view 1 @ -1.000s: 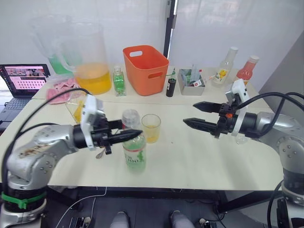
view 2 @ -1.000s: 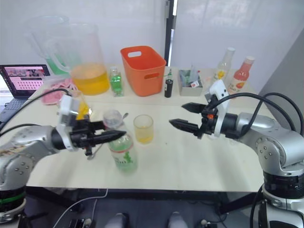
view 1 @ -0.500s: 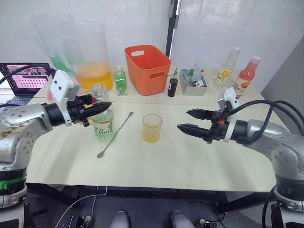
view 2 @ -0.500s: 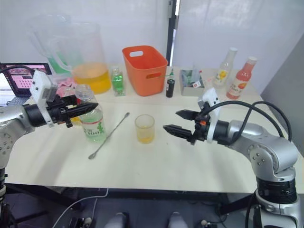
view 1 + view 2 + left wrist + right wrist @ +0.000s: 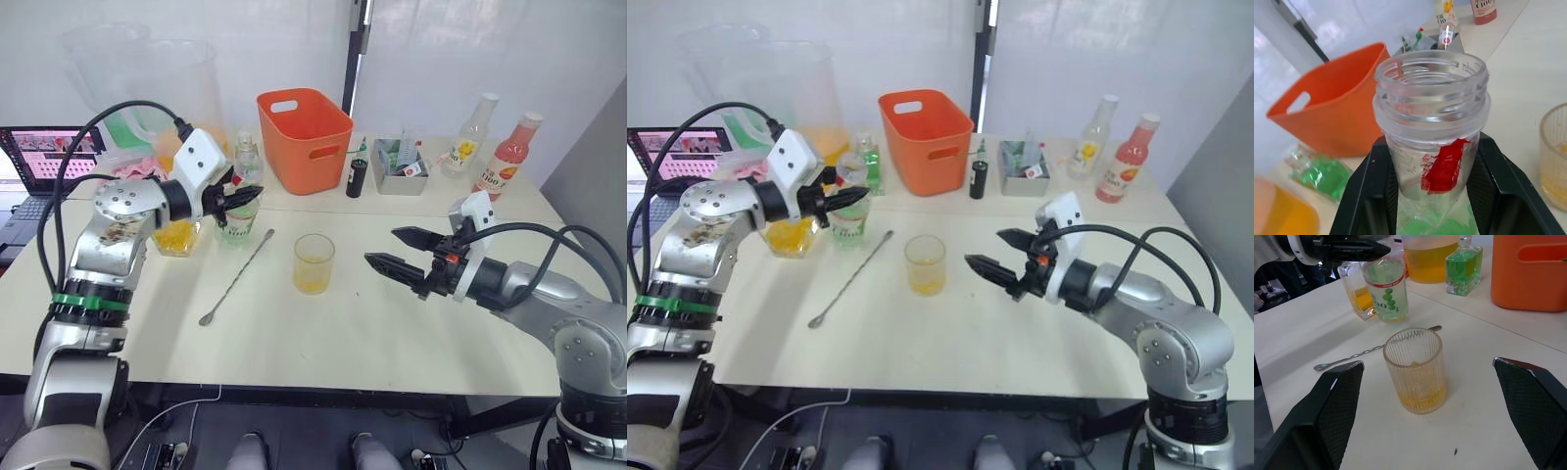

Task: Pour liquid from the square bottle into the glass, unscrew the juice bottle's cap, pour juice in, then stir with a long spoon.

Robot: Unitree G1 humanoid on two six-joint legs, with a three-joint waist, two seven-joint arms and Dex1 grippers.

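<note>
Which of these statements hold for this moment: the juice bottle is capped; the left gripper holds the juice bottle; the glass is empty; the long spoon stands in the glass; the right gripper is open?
1. The juice bottle has its cap on. False: its threaded mouth is open, no cap on it.
2. The left gripper is closed around the juice bottle's neck. True.
3. The glass is empty. False: a little amber liquid sits in its bottom.
4. The long spoon stands in the glass. False: it lies flat on the table, beside the glass.
5. The right gripper is open and holds nothing. True.
</note>
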